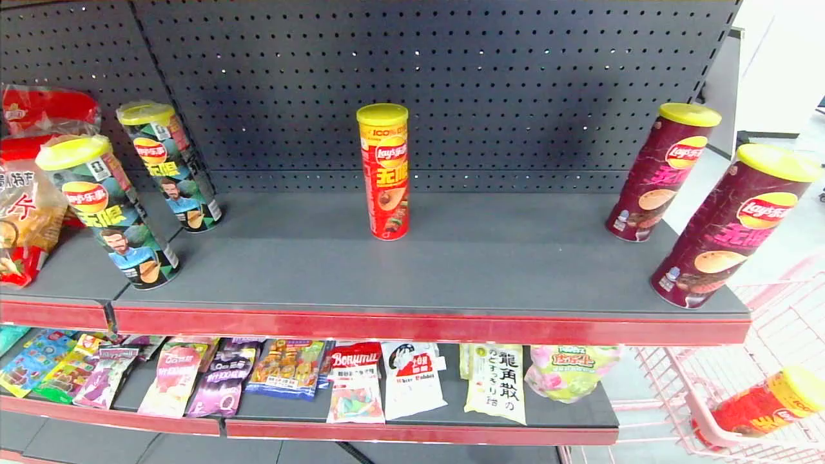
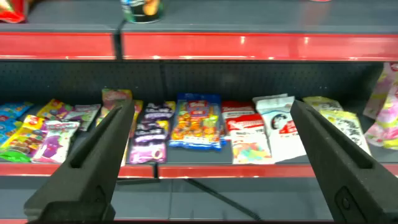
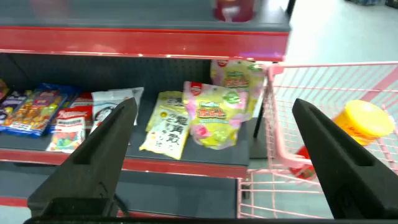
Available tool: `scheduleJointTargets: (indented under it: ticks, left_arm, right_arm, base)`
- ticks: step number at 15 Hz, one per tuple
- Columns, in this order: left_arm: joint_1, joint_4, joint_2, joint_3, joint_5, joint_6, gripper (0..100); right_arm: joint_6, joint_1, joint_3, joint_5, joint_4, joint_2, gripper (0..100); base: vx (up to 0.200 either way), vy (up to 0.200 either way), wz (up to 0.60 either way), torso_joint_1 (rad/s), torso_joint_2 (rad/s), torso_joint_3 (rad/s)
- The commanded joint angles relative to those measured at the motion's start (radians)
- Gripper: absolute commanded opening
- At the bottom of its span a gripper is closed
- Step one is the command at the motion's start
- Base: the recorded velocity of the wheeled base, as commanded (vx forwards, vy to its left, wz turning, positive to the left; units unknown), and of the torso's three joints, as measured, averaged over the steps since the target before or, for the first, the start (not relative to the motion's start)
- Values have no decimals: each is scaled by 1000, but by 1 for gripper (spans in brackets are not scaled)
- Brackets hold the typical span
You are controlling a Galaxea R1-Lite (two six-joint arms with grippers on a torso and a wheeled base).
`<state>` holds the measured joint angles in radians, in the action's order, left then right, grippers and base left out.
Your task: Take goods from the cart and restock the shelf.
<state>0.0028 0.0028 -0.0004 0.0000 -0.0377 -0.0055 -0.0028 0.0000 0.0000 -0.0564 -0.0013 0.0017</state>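
Sweet packets [image 1: 354, 386] lie in a row, perforated panel [image 1: 490, 71] above.

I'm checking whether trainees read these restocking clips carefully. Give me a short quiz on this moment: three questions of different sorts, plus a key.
1. True or false: the red can in the middle of the top shelf lies on its side.
2. What lies in the pink cart? A: a red can with a yellow lid. B: a green can. C: a candy bag.
3. How many maroon cans stand at the right end of that shelf?

Key: 1 false, it stands upright; 2 A; 3 two.
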Motion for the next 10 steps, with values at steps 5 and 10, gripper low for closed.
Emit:
scheduleJointTargets:
  ticks: [5, 10]
  left_arm:
    - [0, 0, 0, 0, -1, -1, 100]
    - [-1, 0, 0, 0, 1, -1, 100]
  right_arm:
    - [1, 0, 0, 0, 0, 0, 100]
    - [0, 0, 0, -2, 0, 0, 100]
  base:
    - [0, -200, 0, 1, 1, 0]
    - [0, 0, -240, 1, -1, 2]
